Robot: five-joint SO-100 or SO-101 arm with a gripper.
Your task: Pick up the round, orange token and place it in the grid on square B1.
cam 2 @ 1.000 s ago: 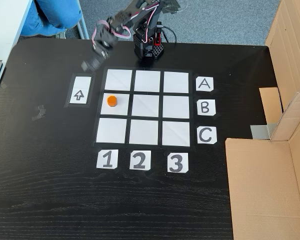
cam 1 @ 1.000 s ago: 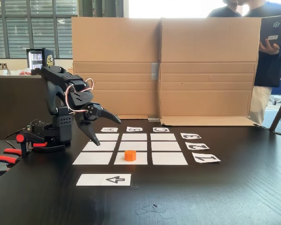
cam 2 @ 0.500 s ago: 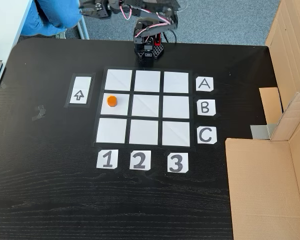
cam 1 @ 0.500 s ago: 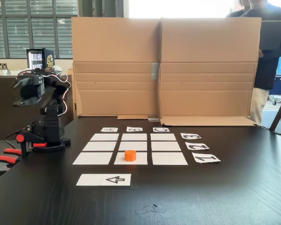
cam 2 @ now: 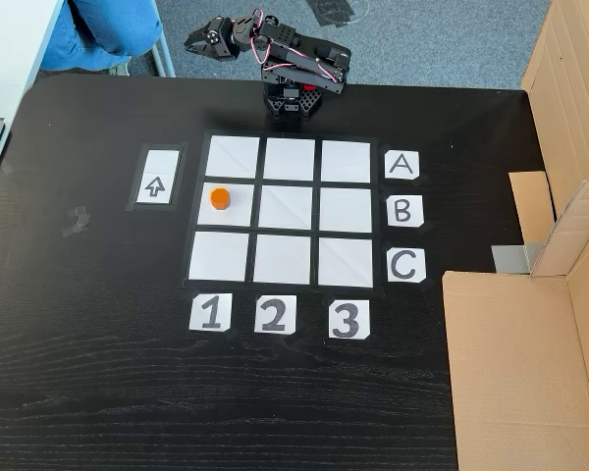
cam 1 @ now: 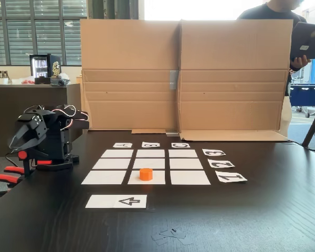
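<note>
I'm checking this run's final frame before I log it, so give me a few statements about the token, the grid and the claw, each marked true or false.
1. The token sits on the middle-row square above label 1 in a fixed view. True.
2. The claw grips the token. False: it is folded back near the arm's base, beyond the table edge, holding nothing.
3. The arrow strip has the token on it. False: the strip is bare.
4. Label B lines up with the token's row. True.
5. The cardboard wall lies flat over the grid. False: it stands upright beyond the labels.
</note>
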